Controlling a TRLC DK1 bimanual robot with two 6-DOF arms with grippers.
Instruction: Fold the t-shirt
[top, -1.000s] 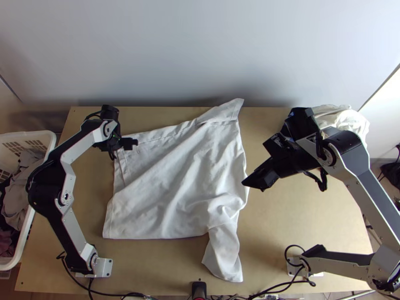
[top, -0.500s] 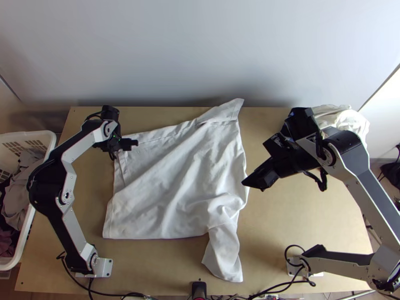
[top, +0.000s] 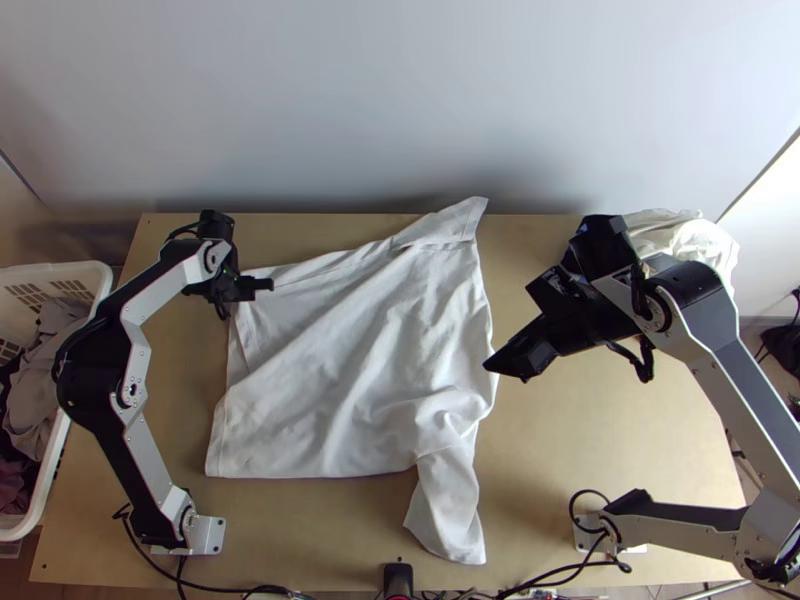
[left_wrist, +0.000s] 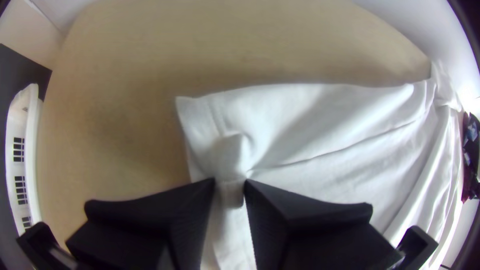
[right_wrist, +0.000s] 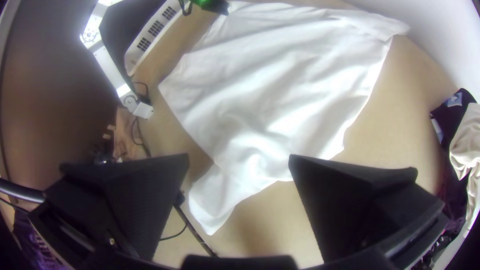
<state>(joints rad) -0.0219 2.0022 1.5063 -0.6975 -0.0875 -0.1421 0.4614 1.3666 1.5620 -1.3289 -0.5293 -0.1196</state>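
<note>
One white basket (top: 60, 268) stands at the tabletop's (top: 600, 440) edge on my left arm's side in the top view. It holds soft laundry: crumpled grey cloth (top: 35, 400), with maroon cloth (top: 12, 482) nearer the close end. The white t-shirt (top: 350, 360) lies mostly spread across the tabletop, its body wrinkled. It bunches a little on the side toward my right arm, where a narrower part stretches toward the near edge. My left claw (top: 262, 284) is at its far corner on the basket side. My right claw (top: 508, 366) is just beside the opposite side of the shirt. Behind my right arm, pale cloth (top: 690, 240) is heaped at the far corner; I can't tell whether anything contains it.

In the left wrist view, my left claw (left_wrist: 230, 192) is closed on a small gathered fold of the t-shirt, with the corner lying just past my grip. The basket's slotted wall shows off to one side; its contents I can't make out from here.

In the right wrist view, my right claw (right_wrist: 239, 162) is spread wide, nothing between its fingers. The basket's slotted wall shows beyond my left arm. The pale cloth is heaped against dark clothes (right_wrist: 452, 112).
</note>
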